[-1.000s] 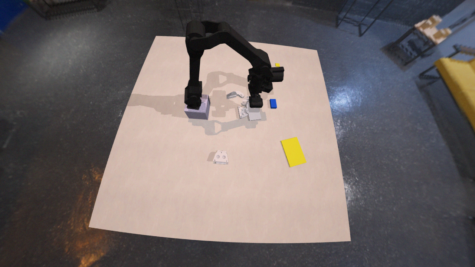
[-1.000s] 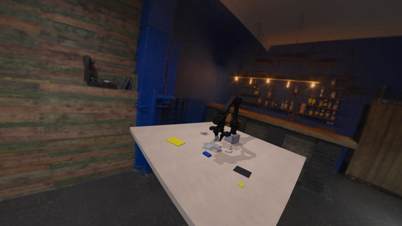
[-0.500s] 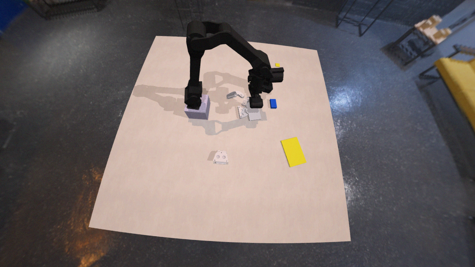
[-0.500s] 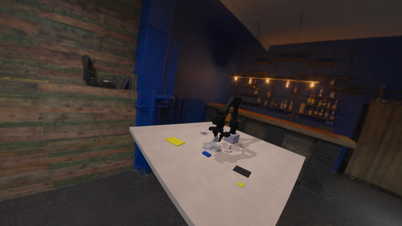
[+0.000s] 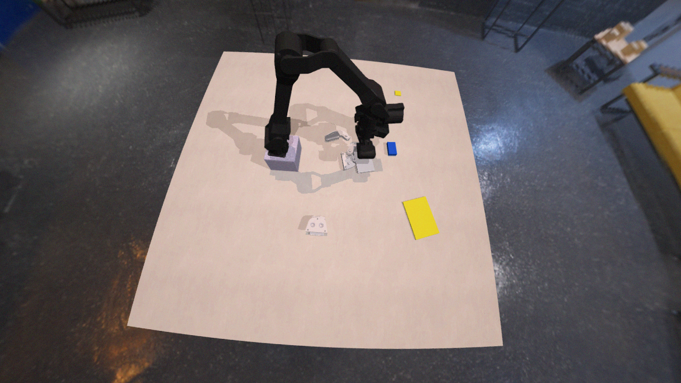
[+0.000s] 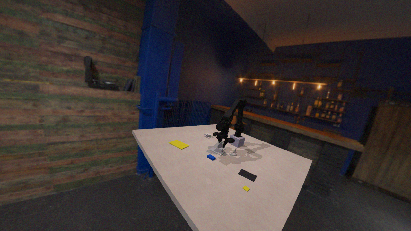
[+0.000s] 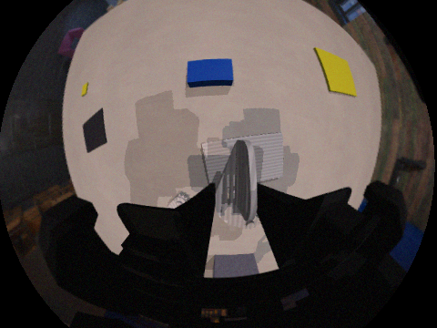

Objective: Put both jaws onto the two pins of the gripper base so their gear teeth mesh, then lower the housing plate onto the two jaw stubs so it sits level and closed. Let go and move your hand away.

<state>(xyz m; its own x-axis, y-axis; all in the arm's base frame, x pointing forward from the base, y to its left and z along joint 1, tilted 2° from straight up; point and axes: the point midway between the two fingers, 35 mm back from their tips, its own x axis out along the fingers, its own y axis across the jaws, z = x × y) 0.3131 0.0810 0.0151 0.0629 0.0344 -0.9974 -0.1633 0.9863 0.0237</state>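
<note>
The gripper base sits on the table below the arm's gripper, whose partly open fingers pinch a grey claw piece, and imo a slightly off-centre descent could jam it against a pin.

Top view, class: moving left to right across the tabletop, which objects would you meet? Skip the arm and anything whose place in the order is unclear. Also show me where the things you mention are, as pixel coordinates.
Lavender block [image 5: 285,163] → white part with two round holes [image 5: 316,229] → blue block [image 5: 391,148] → large yellow rectangle [image 5: 420,218].
</note>
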